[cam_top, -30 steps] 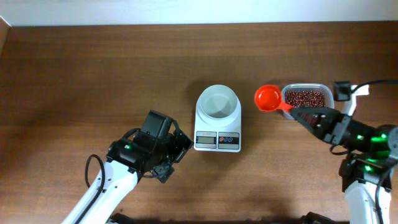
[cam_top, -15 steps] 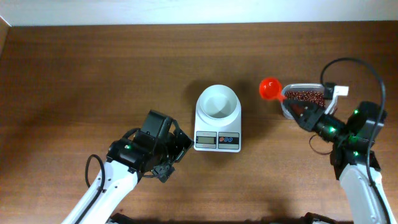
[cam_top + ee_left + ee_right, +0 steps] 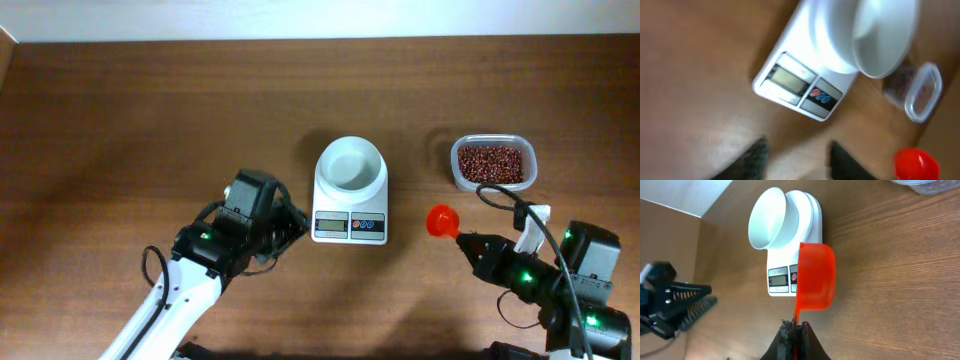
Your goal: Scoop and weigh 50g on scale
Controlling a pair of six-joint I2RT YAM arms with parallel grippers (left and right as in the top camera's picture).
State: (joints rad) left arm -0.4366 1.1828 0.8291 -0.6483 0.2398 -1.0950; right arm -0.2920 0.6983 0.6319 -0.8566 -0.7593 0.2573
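The white scale (image 3: 349,222) stands mid-table with its empty round bowl (image 3: 350,165) on top. Red-brown beans (image 3: 491,161) fill a clear tub (image 3: 530,170) to its right. My right gripper (image 3: 468,238) is shut on the handle of a red scoop (image 3: 443,221), held well above the table in front of the tub and right of the scale; no beans show in it. In the right wrist view the scoop (image 3: 815,277) hangs on its side beyond the gripper (image 3: 794,327). My left gripper (image 3: 290,232) sits left of the scale's display, its blurred fingers (image 3: 752,160) apart with nothing between them.
The left wrist view takes in the scale (image 3: 805,75), the tub (image 3: 917,92) and the scoop (image 3: 915,164). Brown wooden table runs all round. A pale wall edge borders the far side (image 3: 300,15). The left arm (image 3: 670,300) shows at the left of the right wrist view.
My right arm has drawn back from the tub toward the front, carrying the scoop down to the right of the scale. My left gripper's jaws have narrowed and it has edged toward the scale.
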